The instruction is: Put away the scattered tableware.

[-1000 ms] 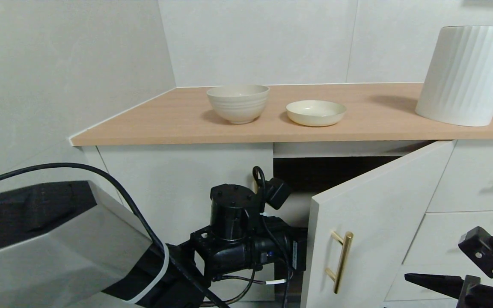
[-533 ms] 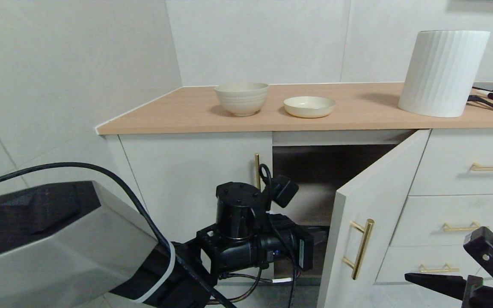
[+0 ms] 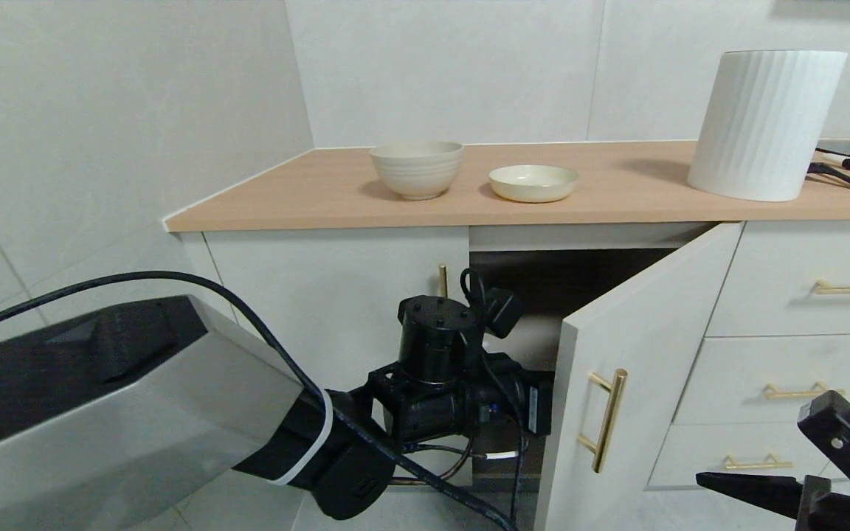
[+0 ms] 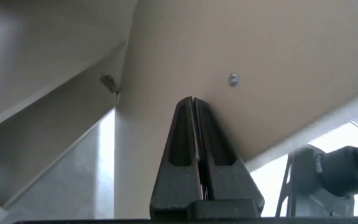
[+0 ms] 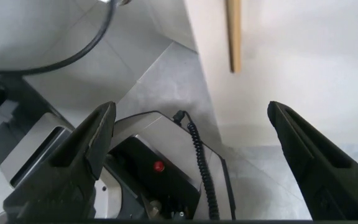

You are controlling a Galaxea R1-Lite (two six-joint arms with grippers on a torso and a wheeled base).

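Door-opening looks to be the step in hand: the cabinet door (image 3: pixel 639 354) stands only partly swung out, hinged on the side next to the drawers (image 3: pixel 801 280), with its brass handle (image 3: pixel 606 420) near the free edge. The left gripper (image 4: pixel 193 106) has its fingers pressed fully together, holding nothing, and points at the pale inner face of the door, close to a small screw (image 4: pixel 232 78); whether the tips touch the panel I cannot tell. To do this well, the closed fingers should probably bear on the inner face close to the free edge, where leverage is best, and sweep along the door's arc instead of pushing straight, so they do not slide off the smooth panel. The right gripper (image 5: pixel 190 111) hangs low in front of the drawers with its fingers spread wide and empty, and it seems to sit within reach of the swinging door, so it may need to stay clear. The tableware waits on the wooden countertop (image 3: pixel 307 195): a ribbed bowl (image 3: pixel 417 169) and a shallow dish (image 3: pixel 533 182) stand near each other but apart, the dish directly above the dark cabinet opening (image 3: pixel 543 280), well apart from the ribbed white container (image 3: pixel 764 122). A fully open door would give either arm room to carry them down and in
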